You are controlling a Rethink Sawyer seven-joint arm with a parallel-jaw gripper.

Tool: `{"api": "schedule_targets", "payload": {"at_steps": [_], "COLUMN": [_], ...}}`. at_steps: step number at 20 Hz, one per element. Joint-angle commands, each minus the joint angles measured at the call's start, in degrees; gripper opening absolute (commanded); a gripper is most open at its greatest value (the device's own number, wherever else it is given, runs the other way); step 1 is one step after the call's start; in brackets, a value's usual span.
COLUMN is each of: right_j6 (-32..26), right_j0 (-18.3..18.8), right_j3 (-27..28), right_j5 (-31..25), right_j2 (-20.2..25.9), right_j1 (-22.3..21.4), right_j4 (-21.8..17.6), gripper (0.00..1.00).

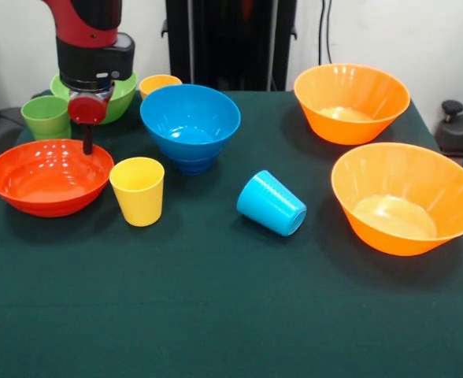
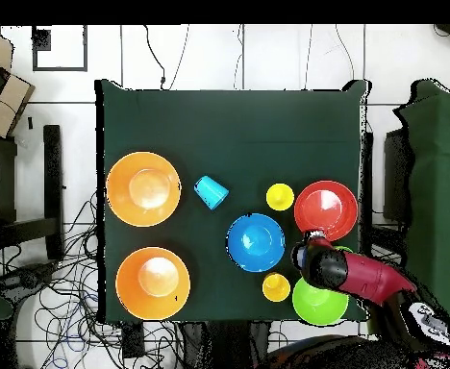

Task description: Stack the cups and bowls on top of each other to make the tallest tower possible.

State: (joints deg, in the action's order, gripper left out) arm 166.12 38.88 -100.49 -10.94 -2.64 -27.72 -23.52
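The near orange bowl (image 1: 405, 198) sits closest on the surface (image 1: 216, 315), upright and empty; behind it the second orange bowl (image 1: 351, 102); both stand well apart from the rest. The light blue cup (image 1: 272, 203) lies on its side mid-surface; a yellow cup (image 1: 138, 190) stands just beside the red-orange bowl (image 1: 49, 176). The blue bowl (image 1: 190, 124) seems nested on a darker piece, the tower's start, I judge. The claw (image 1: 87, 140) hangs over the red-orange bowl's far rim; whether it is apart or together I cannot tell. A good grip likely means pinching the rim squarely and lifting straight, clear of the yellow cup; the green bowl (image 1: 120, 98) and green cup (image 1: 46, 116) wait behind.
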Motion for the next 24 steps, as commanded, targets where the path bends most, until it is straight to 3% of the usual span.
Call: {"api": "schedule_targets", "payload": {"at_steps": [1,9,24], "right_j6": [-4.33,-4.1,-4.13], "right_j0": [-1.38,-1.48,-1.5], "right_j3": [2.24,5.68,6.11], "right_j5": [-5.36,-4.3,-5.35], "right_j2": [4.89,4.11,3.78], "right_j1": [-1.39,2.47,2.09], "right_j4": [0.36,-0.09,0.19], "gripper": [1.0,1.0,1.0]}}
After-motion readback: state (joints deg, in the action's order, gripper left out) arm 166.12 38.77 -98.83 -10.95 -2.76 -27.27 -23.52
